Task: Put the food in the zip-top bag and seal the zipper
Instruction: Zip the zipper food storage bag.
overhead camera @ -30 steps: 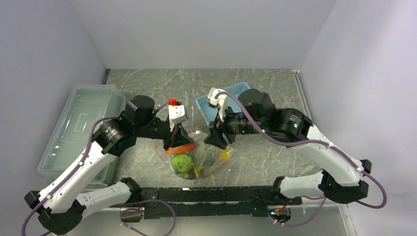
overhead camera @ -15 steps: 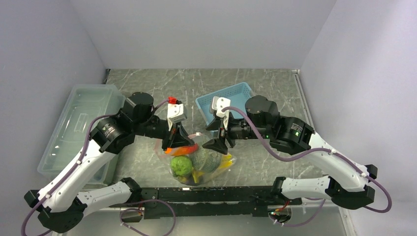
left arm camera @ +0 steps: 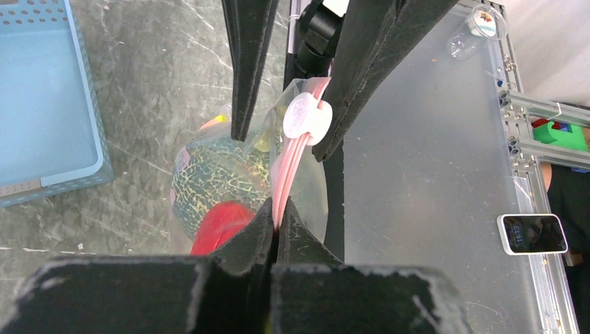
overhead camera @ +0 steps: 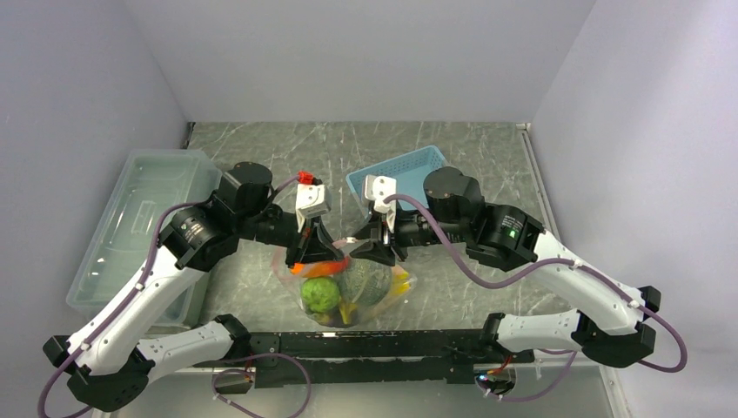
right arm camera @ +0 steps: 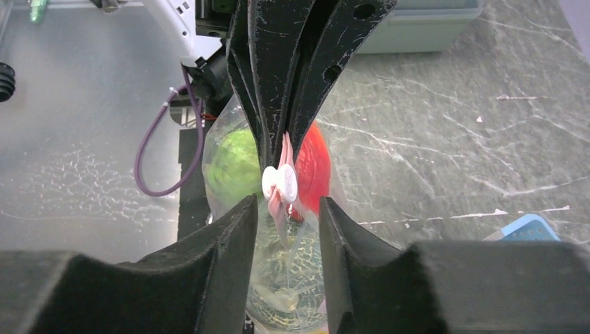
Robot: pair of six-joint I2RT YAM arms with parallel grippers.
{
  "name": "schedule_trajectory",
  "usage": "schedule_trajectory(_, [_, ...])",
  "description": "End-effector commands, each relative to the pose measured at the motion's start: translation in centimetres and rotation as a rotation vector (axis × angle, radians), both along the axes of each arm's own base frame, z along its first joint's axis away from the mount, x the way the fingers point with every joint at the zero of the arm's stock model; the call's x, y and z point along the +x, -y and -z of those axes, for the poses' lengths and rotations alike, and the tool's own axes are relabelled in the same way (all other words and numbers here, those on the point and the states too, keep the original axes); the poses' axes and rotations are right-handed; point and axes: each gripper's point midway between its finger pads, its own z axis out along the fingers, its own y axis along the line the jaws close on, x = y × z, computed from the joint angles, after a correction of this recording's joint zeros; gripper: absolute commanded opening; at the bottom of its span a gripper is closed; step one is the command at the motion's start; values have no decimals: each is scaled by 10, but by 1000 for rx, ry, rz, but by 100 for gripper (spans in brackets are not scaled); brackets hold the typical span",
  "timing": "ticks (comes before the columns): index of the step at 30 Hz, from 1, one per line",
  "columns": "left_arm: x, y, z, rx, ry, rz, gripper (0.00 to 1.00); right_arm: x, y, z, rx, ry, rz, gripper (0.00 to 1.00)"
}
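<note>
My left gripper clamps one zipper end. The strip runs straight ahead to my right gripper, jaws apart astride the white slider. The zip-top bag sags below my fingers, bare table either side.

We are finding open tabletop at upper right. The bin is blocking the left; basket and zip-top bag are crowding centre.
</note>
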Motion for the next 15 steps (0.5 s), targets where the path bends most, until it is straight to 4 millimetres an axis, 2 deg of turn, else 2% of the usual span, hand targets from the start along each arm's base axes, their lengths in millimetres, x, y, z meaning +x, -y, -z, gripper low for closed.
schedule_trajectory(1, [-7,3,-31,-91,91,65,0,-3,-6,-12,58,32,-41,37])
schedule_trajectory(8, [-10,2,-33,-102,96,70,0,-5,-8,-9,48,20,-58,18])
schedule_trajectory(11, [-10,1,-34,-105,97,65,0,-6,-9,-8,42,16,-62,0])
schedule_trajectory(15, [-9,1,-34,-106,100,61,0,-6,-8,-7,39,15,-63,0])
